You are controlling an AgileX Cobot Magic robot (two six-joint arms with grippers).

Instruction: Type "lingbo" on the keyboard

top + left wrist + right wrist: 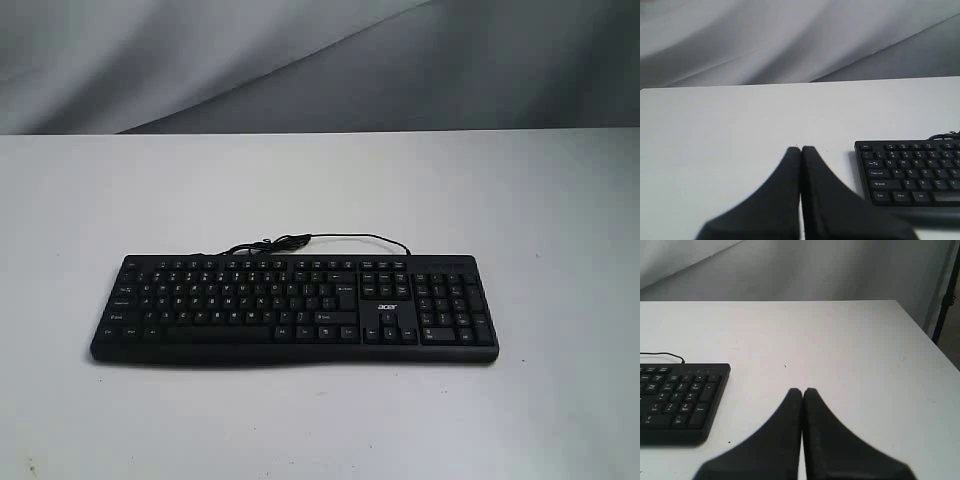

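The black keyboard (pixel 295 308) lies flat on the white table, its thin cable (pixel 300 241) looping behind it. Neither arm shows in the exterior view. In the left wrist view my left gripper (pixel 801 148) is shut, its black fingers pressed together, off the keyboard's (pixel 912 170) Esc-and-Ctrl end over bare table. In the right wrist view my right gripper (pixel 802 390) is shut too, hanging beside the number-pad end of the keyboard (pixel 680 400) with nothing held.
The white table (pixel 320 190) stretches well beyond the keyboard on every side. A grey cloth backdrop (pixel 300 60) hangs behind. The table's right edge and a dark stand leg (pixel 945 295) show in the right wrist view.
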